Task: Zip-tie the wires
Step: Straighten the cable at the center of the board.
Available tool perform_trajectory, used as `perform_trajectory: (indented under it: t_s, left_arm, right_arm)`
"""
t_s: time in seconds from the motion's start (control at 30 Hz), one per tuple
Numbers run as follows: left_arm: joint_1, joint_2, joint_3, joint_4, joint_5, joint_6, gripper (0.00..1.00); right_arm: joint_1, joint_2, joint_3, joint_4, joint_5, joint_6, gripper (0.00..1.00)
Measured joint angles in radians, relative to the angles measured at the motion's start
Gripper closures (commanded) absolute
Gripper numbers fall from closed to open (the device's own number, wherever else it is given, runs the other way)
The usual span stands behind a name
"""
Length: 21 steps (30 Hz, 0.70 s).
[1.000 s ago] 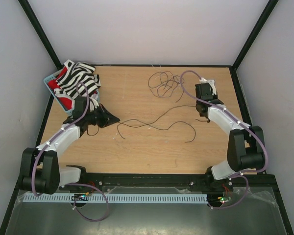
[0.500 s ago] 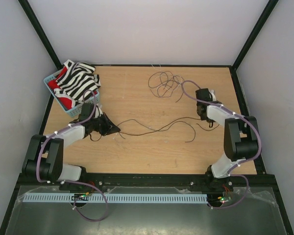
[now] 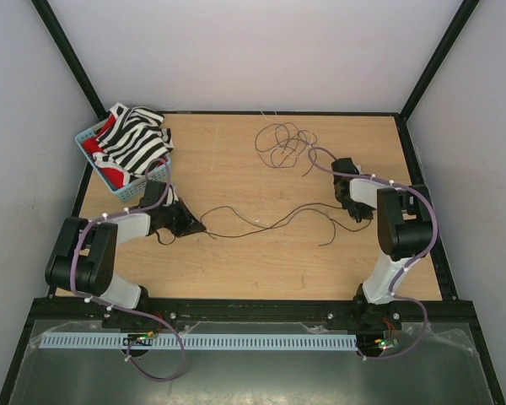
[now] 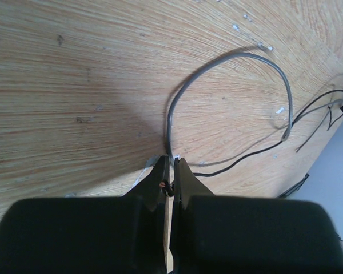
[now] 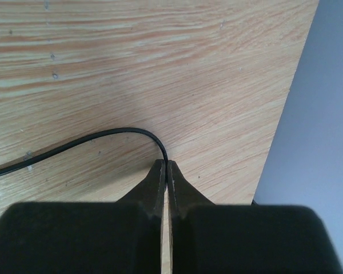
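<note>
A wooden counter (image 3: 236, 270) is shown from above, with two arms bent low over it. The left end effector (image 4: 171, 166) is pinched together on a grey strand (image 4: 274, 71) that arcs away over the wood, and a thinner dark strand (image 4: 240, 161) is caught at the same tips. The right end effector (image 5: 166, 164) is clamped on the end of a black strand (image 5: 103, 136), close to the counter's right edge. Between the two arms a long strand (image 3: 261, 222) is laid in shallow waves across the middle. The rest of the wires (image 3: 282, 143) are left as a loose curled tangle near the far edge, well apart from the left arm and nearer the right one. The step in hand is judged to be gathering the strands into one bundle. It is best done with both pinches held firm, the ends drawn toward each other low over the wood, and the far tangle brought in before any tie is looped. No zip tie can be made out. At the far left corner a pale blue basket (image 3: 84, 135) is filled with a black-and-white striped cloth (image 3: 135, 139), and something red (image 3: 110, 175) is seen beneath it.
</note>
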Motion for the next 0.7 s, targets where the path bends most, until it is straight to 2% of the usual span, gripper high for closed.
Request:
perform_trajectory:
  t_s: [0.1, 0.27, 0.4, 0.47, 0.7]
  left_arm:
    - [0.000, 0.012, 0.000, 0.001, -0.006, 0.000, 1.00]
    - [-0.001, 0.013, 0.000, 0.008, -0.014, -0.001, 0.92]
    - [-0.002, 0.013, 0.000, 0.008, -0.021, -0.001, 0.84]
    - [-0.002, 0.013, 0.000, 0.011, -0.020, -0.001, 0.77]
    - [-0.002, 0.003, 0.000, 0.021, -0.019, -0.001, 0.68]
  right_arm:
    - [0.000, 0.001, 0.007, 0.000, -0.014, 0.003, 0.82]
    - [0.000, -0.004, 0.024, -0.004, -0.047, 0.002, 0.67]
    - [0.000, -0.028, 0.025, -0.004, -0.087, 0.006, 0.63]
    - [0.000, -0.043, 0.025, -0.005, -0.113, 0.009, 0.61]
    - [0.000, -0.131, 0.027, -0.004, -0.219, 0.021, 0.49]
